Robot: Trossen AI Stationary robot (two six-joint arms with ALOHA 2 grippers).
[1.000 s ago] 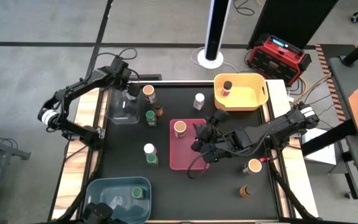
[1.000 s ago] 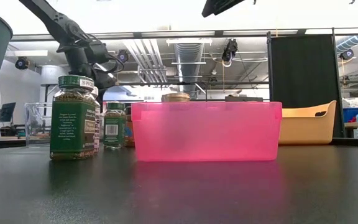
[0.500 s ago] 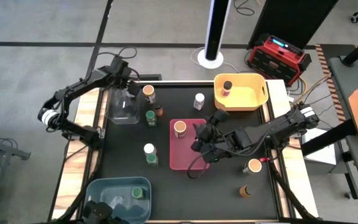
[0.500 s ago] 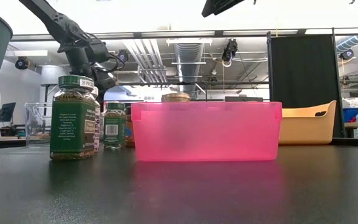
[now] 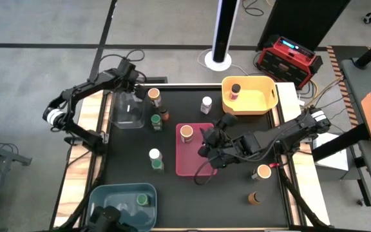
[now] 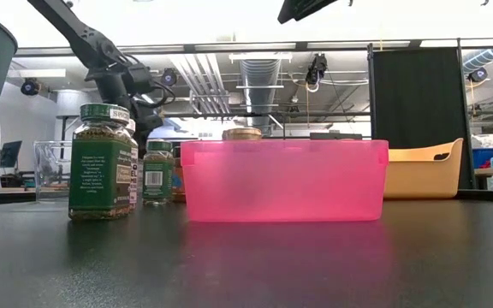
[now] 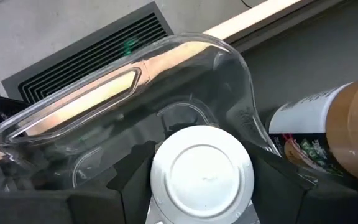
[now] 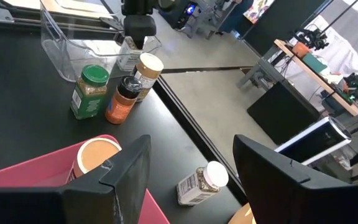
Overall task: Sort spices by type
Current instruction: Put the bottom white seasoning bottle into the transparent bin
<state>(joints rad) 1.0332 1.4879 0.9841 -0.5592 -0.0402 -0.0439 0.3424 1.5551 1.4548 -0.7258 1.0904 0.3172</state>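
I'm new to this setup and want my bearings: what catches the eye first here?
The pink bin at the table's middle, one tan-lidded jar inside, with the right gripper open over it. At the far left corner, the left gripper holds a white-lidded jar by the clear bin.

Left claw (image 5: pixel 134 92) at the clear bin (image 5: pixel 126 109); right claw (image 5: pixel 205 149) over the pink bin (image 5: pixel 194 160).

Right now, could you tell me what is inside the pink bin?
The pink bin holds one tan-lidded spice jar. The right gripper hangs over its right side, covering the floor beneath.
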